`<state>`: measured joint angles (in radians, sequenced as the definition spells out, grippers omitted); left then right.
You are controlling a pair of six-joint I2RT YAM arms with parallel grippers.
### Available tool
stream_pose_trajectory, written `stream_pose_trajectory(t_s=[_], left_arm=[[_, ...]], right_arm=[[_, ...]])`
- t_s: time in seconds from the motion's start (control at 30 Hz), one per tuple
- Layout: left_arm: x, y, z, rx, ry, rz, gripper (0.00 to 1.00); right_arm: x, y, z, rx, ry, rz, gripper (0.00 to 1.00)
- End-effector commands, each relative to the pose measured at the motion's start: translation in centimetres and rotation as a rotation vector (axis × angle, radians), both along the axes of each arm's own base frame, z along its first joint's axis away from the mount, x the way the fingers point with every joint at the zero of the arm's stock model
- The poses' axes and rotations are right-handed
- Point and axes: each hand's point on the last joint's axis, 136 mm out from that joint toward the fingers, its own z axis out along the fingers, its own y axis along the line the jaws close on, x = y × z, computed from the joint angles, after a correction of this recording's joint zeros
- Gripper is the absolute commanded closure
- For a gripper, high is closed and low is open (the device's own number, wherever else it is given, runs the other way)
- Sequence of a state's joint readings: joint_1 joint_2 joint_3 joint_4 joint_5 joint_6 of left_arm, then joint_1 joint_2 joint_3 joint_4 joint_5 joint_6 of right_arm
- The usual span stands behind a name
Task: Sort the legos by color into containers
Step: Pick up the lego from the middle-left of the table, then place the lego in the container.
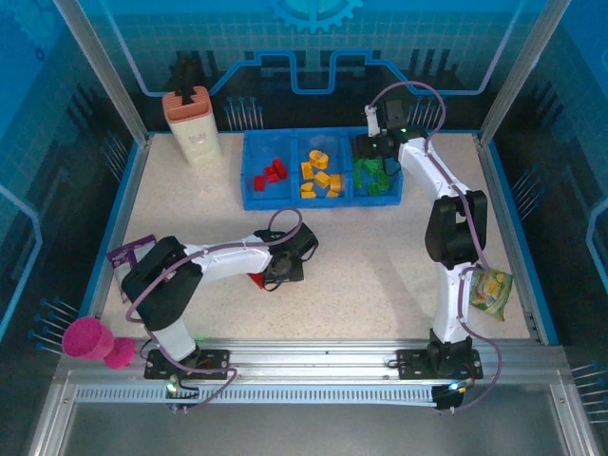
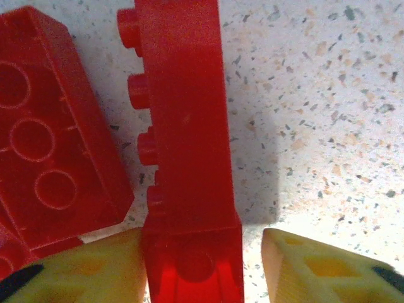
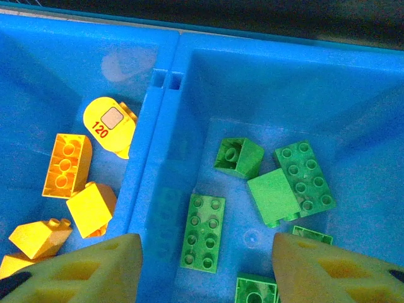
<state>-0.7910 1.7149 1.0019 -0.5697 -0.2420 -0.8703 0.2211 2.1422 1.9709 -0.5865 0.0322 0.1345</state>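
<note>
On the table a long red lego [image 2: 183, 126] lies on its side between the fingers of my left gripper [image 2: 202, 268], which is open: the left finger [image 2: 82, 268] touches the brick, the right finger [image 2: 322, 265] stands a gap away. A second red lego [image 2: 50, 139] lies just left of it. From above, my left gripper [image 1: 269, 274] is down at these red legos [image 1: 256, 279]. My right gripper [image 3: 205, 265] hangs open and empty over the green legos [image 3: 203, 230]. The blue tray [image 1: 323, 202] holds red [image 1: 270, 175], yellow [image 1: 321, 175] and green [image 1: 372, 176] legos in separate compartments.
A beige bottle with an orange cap [image 1: 193, 126] stands left of the tray. A purple packet [image 1: 128, 253] lies by the left arm, a pink cup [image 1: 93, 340] off the near left corner, and a yellow-green snack bag [image 1: 491, 290] by the right arm.
</note>
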Motion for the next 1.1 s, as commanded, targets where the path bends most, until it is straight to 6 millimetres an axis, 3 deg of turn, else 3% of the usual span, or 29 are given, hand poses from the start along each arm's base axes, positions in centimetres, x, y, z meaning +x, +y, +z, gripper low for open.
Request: stream_pose_trajectory(t_s=[0.0, 0.2, 0.3, 0.43, 0.53, 0.6, 0.77, 0.9, 1.07], left_arm=[[0.0, 0.0, -0.4, 0.014, 0.027, -0.017, 0.58], [-0.7, 0.0, -0.6, 0.010, 0.058, -0.050, 0.76], [-1.3, -0.1, 0.2, 0.002, 0.071, -0.094, 0.83], [-1.4, 0.5, 3.7, 0.017, 0.029, -0.168, 0.86], [-0.1, 0.7, 8.2, 0.019, -0.071, -0.216, 0.86], [1.8, 1.0, 11.4, 0.033, -0.157, -0.234, 0.86], [8.0, 2.2, 17.1, 0.021, -0.354, -0.186, 0.85], [13.3, 3.7, 19.3, 0.061, -0.472, -0.157, 0.85], [19.7, 5.2, 20.2, 0.153, -0.546, -0.154, 0.86]], right_arm=[[0.0, -0.7, 2.3, 0.018, -0.026, -0.009, 0.42], [-1.2, -1.2, 4.1, -0.006, -0.051, -0.003, 0.42], [-2.6, -1.7, 5.2, -0.019, -0.071, -0.007, 0.39], [-5.1, -3.1, 6.5, -0.049, -0.088, -0.041, 0.36], [-7.7, -3.5, 6.7, -0.038, -0.092, -0.048, 0.34], [-9.4, -3.8, 6.7, -0.027, -0.091, -0.061, 0.33], [-13.1, -4.1, 5.4, -0.011, -0.056, -0.072, 0.32], [-15.8, -3.4, 3.6, 0.005, -0.003, -0.048, 0.31], [-18.3, -1.9, 1.7, 0.022, 0.036, 0.011, 0.28]])
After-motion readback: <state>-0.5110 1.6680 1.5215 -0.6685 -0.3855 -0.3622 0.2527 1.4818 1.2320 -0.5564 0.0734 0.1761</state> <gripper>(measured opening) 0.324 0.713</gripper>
